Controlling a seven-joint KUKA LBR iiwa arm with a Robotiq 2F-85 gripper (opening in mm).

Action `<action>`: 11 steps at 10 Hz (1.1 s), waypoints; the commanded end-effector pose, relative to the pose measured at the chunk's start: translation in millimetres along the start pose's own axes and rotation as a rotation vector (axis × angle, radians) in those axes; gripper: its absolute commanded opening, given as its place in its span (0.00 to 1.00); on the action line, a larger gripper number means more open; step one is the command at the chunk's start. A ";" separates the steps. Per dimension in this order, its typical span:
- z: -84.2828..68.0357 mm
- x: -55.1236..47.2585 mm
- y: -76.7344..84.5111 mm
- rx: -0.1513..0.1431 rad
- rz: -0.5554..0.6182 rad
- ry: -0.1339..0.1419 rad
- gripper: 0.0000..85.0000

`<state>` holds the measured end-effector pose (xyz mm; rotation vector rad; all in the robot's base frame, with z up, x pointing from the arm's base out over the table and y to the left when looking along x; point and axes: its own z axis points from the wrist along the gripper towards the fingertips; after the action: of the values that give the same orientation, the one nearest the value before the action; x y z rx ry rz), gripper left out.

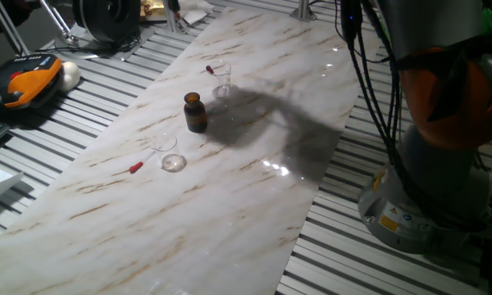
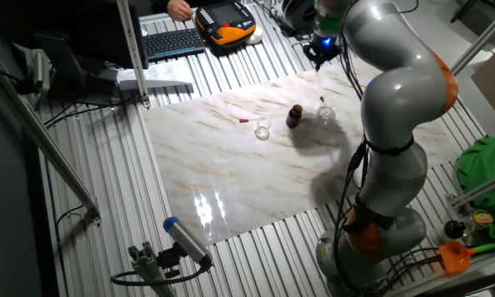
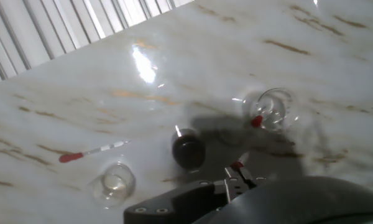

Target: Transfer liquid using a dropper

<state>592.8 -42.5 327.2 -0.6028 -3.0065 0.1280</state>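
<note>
A brown bottle (image 1: 195,112) stands upright mid-table. Just behind it, a clear glass (image 1: 221,80) holds a red-bulbed dropper (image 1: 211,70) leaning inside. A second dropper (image 1: 139,165) lies flat on the marble next to a small empty glass (image 1: 173,161). From the hand view I look down on the bottle (image 3: 188,148), the glass with the dropper (image 3: 272,111), the lying dropper (image 3: 92,151) and the empty glass (image 3: 114,181). My gripper (image 2: 319,51) hangs high above the table's far edge, holding a red-bulbed dropper. Its silver jaws show at the bottom of the hand view, shut.
The marble slab (image 1: 230,205) rests on a ribbed metal table. An orange pendant (image 1: 20,86) and a keyboard (image 2: 175,41) lie past the slab's edge. My arm's base (image 1: 430,188) and its cables stand at one side.
</note>
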 end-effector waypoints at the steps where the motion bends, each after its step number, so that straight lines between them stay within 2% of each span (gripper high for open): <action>1: 0.5 15.5 35.9 -0.004 0.011 -0.002 0.00; 2: 5.5 19.7 44.9 -0.006 0.025 -0.010 0.00; 3: 12.2 23.4 53.1 0.005 0.033 -0.026 0.00; 4: 17.2 23.1 57.8 0.002 0.036 -0.029 0.00; 6: 27.2 19.1 61.7 -0.023 0.039 -0.033 0.00; 7: 33.2 19.2 63.7 -0.025 0.041 -0.045 0.00; 8: 42.5 20.4 64.1 -0.029 0.033 -0.060 0.00; 11: 55.2 21.3 53.8 -0.054 0.000 -0.058 0.00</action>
<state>588.7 11.4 267.8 -0.6148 -3.0762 0.0648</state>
